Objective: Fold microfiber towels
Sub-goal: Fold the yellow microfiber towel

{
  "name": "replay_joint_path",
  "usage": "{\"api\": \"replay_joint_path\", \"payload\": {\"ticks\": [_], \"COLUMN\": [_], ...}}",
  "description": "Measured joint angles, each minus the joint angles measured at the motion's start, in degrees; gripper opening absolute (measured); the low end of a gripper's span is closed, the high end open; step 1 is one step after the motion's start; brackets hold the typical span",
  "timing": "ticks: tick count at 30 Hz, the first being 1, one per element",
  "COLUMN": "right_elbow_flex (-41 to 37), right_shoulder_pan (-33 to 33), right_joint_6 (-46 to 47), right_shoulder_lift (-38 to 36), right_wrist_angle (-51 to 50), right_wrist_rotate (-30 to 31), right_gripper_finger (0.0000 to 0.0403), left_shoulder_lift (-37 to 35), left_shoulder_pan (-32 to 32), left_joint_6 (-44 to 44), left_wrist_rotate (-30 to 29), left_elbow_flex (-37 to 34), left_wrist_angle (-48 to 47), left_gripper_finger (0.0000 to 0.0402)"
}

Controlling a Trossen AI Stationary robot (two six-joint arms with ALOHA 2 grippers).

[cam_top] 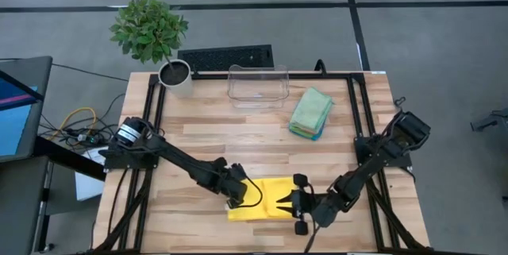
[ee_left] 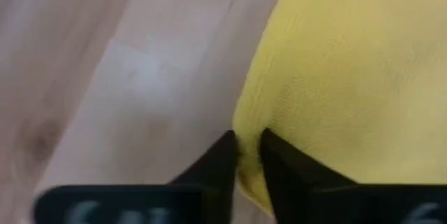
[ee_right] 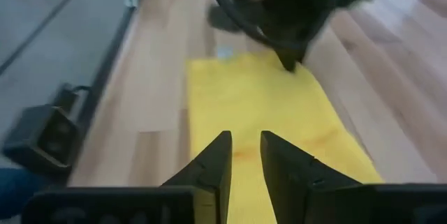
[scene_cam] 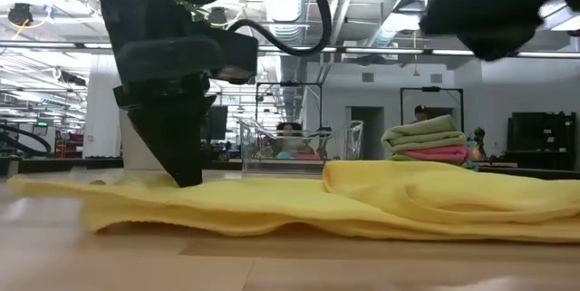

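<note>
A yellow towel lies on the table near its front edge, with its right part doubled over in a raised fold. My left gripper points down at the towel's left edge and is closing on it. My right gripper hangs partly open and empty above the towel's right part; it shows high up in the low view. A stack of folded towels, with pale green on top and pink and blue below, rests on the table at the back right. My left gripper has the yellow towel's left edge between its two fingers but has not yet pinched it. It comes from above, with its fingers pointing down. The towel is not lifted; it lies slack on the table all around the fingers.
A clear plastic bin stands at the middle of the table's far edge. A potted plant stands at the far left corner. A keyboard lies beyond the table. Bare wood lies between the yellow towel and the bin.
</note>
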Motion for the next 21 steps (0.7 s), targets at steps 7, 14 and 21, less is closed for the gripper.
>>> {"api": "replay_joint_path", "payload": {"ticks": [7, 14, 21], "right_elbow_flex": [-0.1, -0.1, 0.0], "right_shoulder_pan": [-2.6, -4.9, -6.1], "right_joint_6": [6.1, 8.3, 8.9], "right_shoulder_lift": [6.7, 11.6, 14.2], "right_wrist_angle": [0.5, 5.3, 7.4], "right_wrist_rotate": [0.5, -2.1, -4.4], "right_gripper_finger": [0.0101, 0.0101, 0.0101], "left_shoulder_lift": [-3.8, -7.6, -8.7], "left_shoulder_pan": [-0.1, 0.4, 2.4], "left_joint_6": [-2.5, -7.6, -9.2], "left_wrist_rotate": [1.5, 3.0, 6.3], "left_elbow_flex": [-0.2, -0.1, -0.1], "left_wrist_angle": [0.6, 2.5, 12.2], "left_gripper_finger": [0.0016, 0.0007, 0.0003]}}
